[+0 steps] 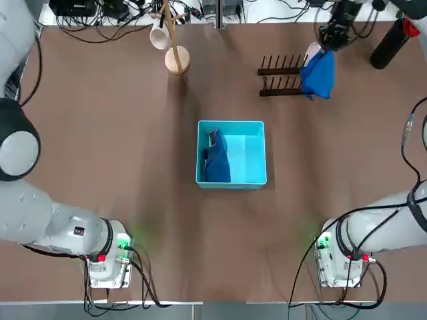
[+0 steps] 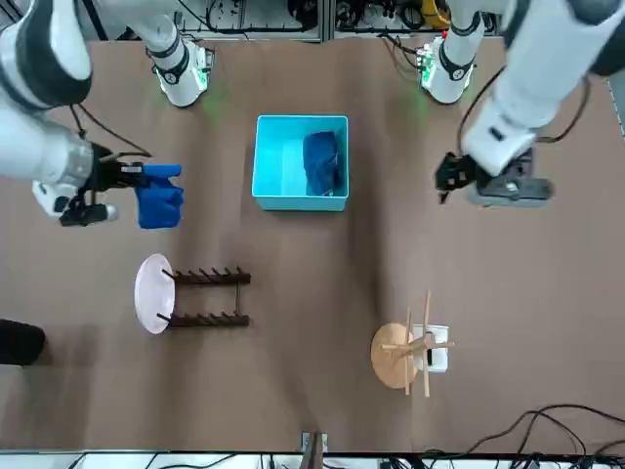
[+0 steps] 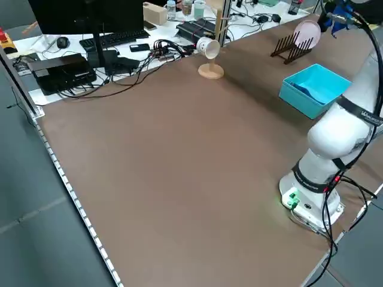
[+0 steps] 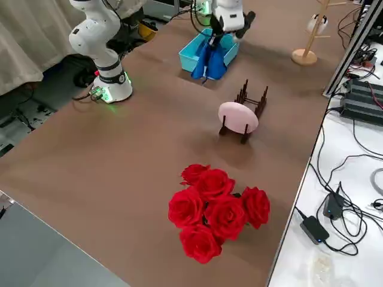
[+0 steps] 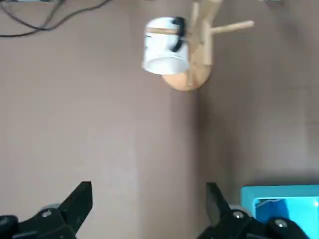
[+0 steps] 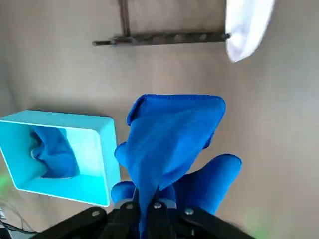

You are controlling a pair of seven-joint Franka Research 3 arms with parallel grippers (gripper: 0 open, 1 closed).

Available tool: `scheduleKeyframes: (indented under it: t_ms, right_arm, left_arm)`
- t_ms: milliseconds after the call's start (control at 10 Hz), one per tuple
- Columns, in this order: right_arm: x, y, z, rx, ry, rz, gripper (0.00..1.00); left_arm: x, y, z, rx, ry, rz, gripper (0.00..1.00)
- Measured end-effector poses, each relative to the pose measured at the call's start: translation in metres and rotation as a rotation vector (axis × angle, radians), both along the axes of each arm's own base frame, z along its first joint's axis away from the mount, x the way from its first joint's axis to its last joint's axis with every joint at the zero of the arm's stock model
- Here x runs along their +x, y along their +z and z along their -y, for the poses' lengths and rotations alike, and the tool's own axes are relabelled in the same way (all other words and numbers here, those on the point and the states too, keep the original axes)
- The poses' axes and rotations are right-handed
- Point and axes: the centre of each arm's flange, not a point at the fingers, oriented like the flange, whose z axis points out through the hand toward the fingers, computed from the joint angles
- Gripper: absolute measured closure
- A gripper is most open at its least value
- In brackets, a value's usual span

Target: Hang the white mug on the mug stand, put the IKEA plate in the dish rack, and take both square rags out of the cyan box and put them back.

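Evidently the right gripper (image 6: 149,209) was clamped on one rag (image 6: 172,132) aloft, so it needed lowering squarely over the cyan box (image 1: 253,150) before letting go, while the left gripper (image 5: 144,209) hung wide open.

White mug (image 5: 163,46): hung on mug stand (image 5: 199,40), beyond the open left gripper (image 5: 149,209). IKEA plate (image 2: 153,292): upright in dish rack (image 2: 205,297). One rag (image 6: 169,144): pinched between the right gripper (image 6: 149,206) jaws, hanging. Second rag (image 1: 216,160): inside cyan box (image 1: 250,157).
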Motion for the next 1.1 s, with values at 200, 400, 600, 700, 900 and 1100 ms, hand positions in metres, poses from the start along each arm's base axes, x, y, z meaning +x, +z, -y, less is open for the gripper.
scheduleKeyframes:
  t_ms: [200,400,600,700,900,1100]
  right_arm:
    - [-0.016,-0.001,-0.059,-0.046,-0.038,-0.028,0.96]
    - [-0.036,-0.006,-0.117,-0.089,-0.089,-0.033,0.96]
    - [-0.069,-0.026,-0.191,-0.121,-0.162,0.002,0.96]
    - [-0.090,-0.040,-0.225,-0.130,-0.179,0.017,0.96]
    - [-0.125,-0.064,-0.267,-0.138,-0.194,0.038,0.96]
    - [-0.162,-0.092,-0.294,-0.154,-0.184,0.043,0.96]
  left_arm:
    - [0.006,0.017,-0.048,0.002,0.043,0.030,0.00]
    - [0.012,0.032,-0.083,0.005,0.055,0.055,0.00]
    - [0.010,0.051,-0.097,0.016,0.055,0.007,0.00]
    - [0.009,0.057,-0.101,-0.001,0.047,-0.022,0.00]
    - [0.008,0.049,-0.113,-0.029,0.023,-0.089,0.00]
    - [0.013,0.029,-0.114,-0.024,0.015,-0.141,0.00]
